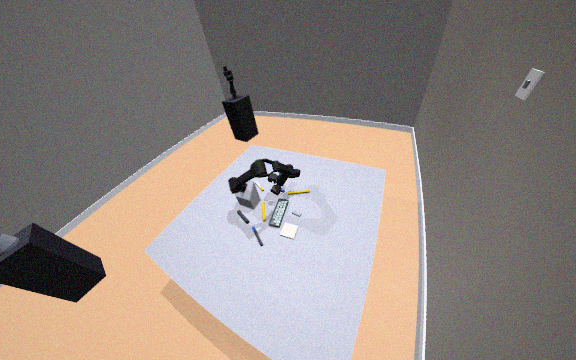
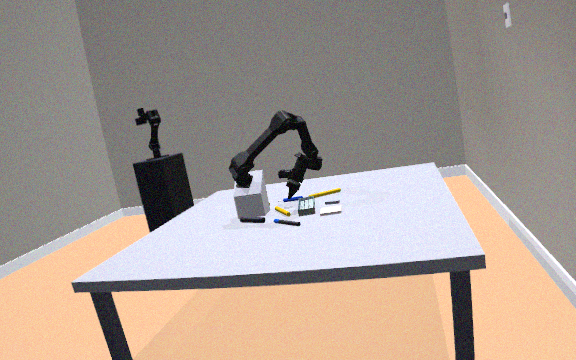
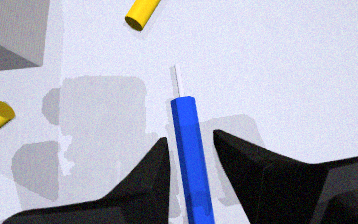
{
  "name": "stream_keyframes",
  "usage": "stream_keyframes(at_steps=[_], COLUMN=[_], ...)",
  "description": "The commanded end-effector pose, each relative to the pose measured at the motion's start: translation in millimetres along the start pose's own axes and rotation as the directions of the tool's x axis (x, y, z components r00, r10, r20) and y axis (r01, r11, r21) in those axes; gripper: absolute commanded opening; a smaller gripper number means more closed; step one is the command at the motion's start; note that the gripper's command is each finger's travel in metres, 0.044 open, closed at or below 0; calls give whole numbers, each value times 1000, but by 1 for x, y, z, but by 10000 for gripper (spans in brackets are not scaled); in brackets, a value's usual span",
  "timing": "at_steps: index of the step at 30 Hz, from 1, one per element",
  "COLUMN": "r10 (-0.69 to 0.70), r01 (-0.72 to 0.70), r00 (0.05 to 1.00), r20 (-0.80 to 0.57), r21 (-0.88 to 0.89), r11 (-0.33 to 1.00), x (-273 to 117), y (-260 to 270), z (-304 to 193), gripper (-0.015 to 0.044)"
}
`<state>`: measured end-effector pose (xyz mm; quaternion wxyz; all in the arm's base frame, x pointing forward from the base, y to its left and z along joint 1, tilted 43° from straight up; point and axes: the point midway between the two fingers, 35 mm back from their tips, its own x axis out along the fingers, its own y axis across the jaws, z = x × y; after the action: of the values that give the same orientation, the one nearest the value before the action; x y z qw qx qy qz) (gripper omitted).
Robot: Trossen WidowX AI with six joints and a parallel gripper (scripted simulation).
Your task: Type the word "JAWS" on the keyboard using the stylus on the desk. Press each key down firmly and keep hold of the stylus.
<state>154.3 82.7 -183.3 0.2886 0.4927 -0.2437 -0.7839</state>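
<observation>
Stylus between parted fingers, beyond the keyboard's 12 o'clock end

Stylus (image 1: 282,190) (image 2: 295,198) (image 3: 192,160), blue with a thin pale tip, lies on the desk (image 1: 278,290) (image 2: 278,250) (image 3: 300,65). Gripper (image 1: 276,190) (image 2: 290,197) (image 3: 190,139) partly open, astride it; wrist view shows a gap on each side, nothing gripped. There the tip points near 12 o'clock.

Top view, clock centred on keyboard (image 1: 279,213) (image 2: 306,206): grey block (image 1: 248,199) (image 2: 252,200) (image 3: 17,30) under the arm's base at 10, interior not visible; yellow stick (image 1: 263,211) (image 2: 282,211) just beside at 9; black rod (image 1: 243,216) (image 2: 252,220) farther out at 9; blue-ended dark pen (image 1: 258,237) (image 2: 287,222) toward 7–8; pale pad (image 1: 289,230) (image 2: 330,210) at 5; small grey piece (image 1: 296,214) (image 2: 332,202) at 3; long yellow stick (image 1: 299,192) (image 2: 325,193) at 1, crowding the stylus side.

Broad desk stretch beyond pad toward 6; that edge well apart.
</observation>
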Motion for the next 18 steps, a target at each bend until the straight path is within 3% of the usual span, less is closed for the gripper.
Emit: stream_keyframes(at_steps=[1,18], r10=[8,8], r01=[-8,-8], r00=[1000,1000], r20=[3,3], r21=[-5,-5], r11=[1000,1000], x=[5,9], y=[0,0], z=[-1,-3], gripper=[150,150])
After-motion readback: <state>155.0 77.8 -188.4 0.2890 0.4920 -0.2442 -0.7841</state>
